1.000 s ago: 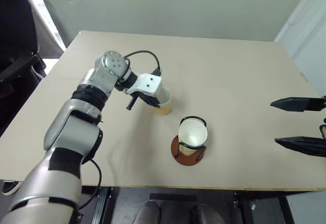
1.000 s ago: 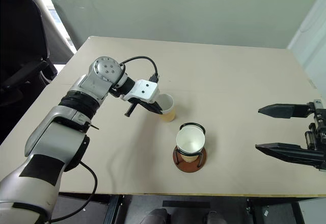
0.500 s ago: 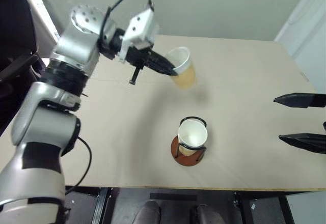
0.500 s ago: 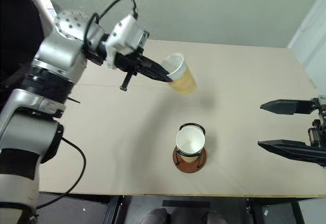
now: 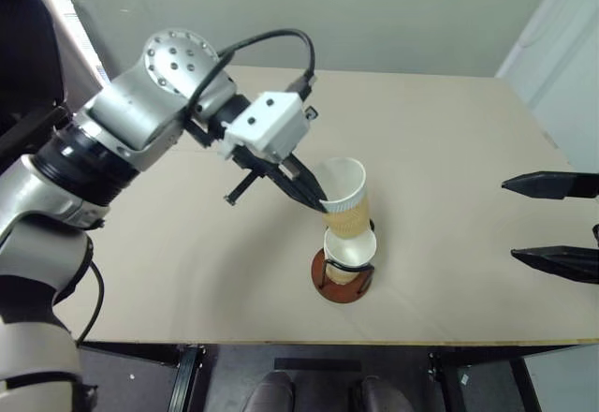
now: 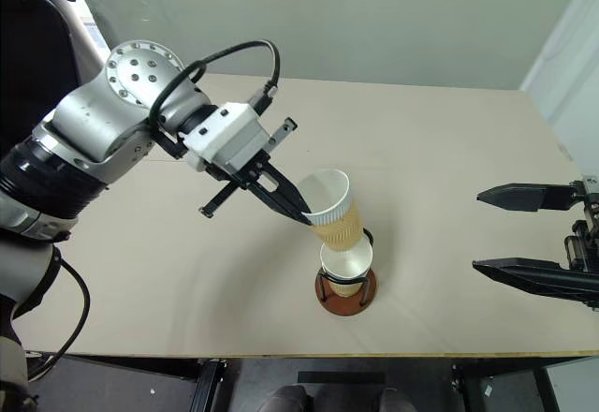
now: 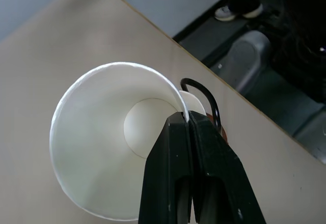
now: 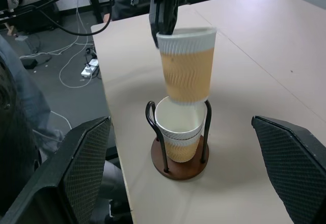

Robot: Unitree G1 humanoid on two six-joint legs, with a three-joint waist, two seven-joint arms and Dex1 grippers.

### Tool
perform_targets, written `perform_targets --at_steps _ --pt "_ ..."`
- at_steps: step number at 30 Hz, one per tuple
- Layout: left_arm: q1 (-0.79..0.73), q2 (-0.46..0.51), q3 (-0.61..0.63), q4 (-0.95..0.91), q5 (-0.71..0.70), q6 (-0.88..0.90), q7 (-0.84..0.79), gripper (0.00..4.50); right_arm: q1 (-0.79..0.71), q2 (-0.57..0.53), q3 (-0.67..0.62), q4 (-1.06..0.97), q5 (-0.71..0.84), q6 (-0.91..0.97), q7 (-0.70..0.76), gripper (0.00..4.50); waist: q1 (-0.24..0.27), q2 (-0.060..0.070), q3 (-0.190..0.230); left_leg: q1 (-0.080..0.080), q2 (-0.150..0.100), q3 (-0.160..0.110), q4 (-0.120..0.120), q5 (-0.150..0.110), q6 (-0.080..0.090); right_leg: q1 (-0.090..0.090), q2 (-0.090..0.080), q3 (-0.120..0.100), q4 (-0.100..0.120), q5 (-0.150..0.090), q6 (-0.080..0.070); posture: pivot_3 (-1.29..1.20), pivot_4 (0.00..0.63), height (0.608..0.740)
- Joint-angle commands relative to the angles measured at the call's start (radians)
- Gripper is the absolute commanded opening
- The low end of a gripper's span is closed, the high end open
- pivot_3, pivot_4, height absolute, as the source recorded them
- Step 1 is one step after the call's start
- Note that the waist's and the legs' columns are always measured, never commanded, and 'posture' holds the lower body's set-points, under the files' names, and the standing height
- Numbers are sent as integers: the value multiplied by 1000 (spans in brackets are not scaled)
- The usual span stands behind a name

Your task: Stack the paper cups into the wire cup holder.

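Note:
My left gripper (image 6: 304, 215) is shut on the rim of a tan paper cup (image 6: 335, 215) with a white inside, holding it tilted in the air. The cup hangs just over the wire cup holder (image 6: 345, 290), a brown wooden disc with black wire loops near the table's front edge. A second paper cup (image 8: 178, 127) stands upright inside the holder. The held cup's bottom is close above that cup's mouth. In the left wrist view the fingers (image 7: 178, 152) pinch the white rim (image 7: 107, 71). My right gripper (image 6: 491, 229) stays open off to the right, with nothing between its fingers.
The beige table (image 6: 449, 159) spreads wide behind and beside the holder. Its front edge (image 6: 281, 356) runs close to the holder. A dark chair (image 6: 28, 66) stands beyond the table's left side.
My left arm lifted the cup off the table, carried it up, then brought it toward me and down over the holder. The right gripper has kept still.

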Motion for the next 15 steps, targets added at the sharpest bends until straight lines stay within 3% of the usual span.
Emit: perform_targets --at_steps 1,15 --pt "-21 7 1 -26 -40 -11 -28 19 -2 -3 -40 -14 9 -3 -4 4500 -1 0 0 0 0 0 -1 0 0 0 0 0 0 0 0 0 150 740" --pt "-9 24 -77 -56 10 -85 -28 19 -11 -3 -16 -15 5 -18 -23 4500 -1 0 0 -1 0 0 -2 -1 1 0 -1 0 2 0 0 0 150 740"
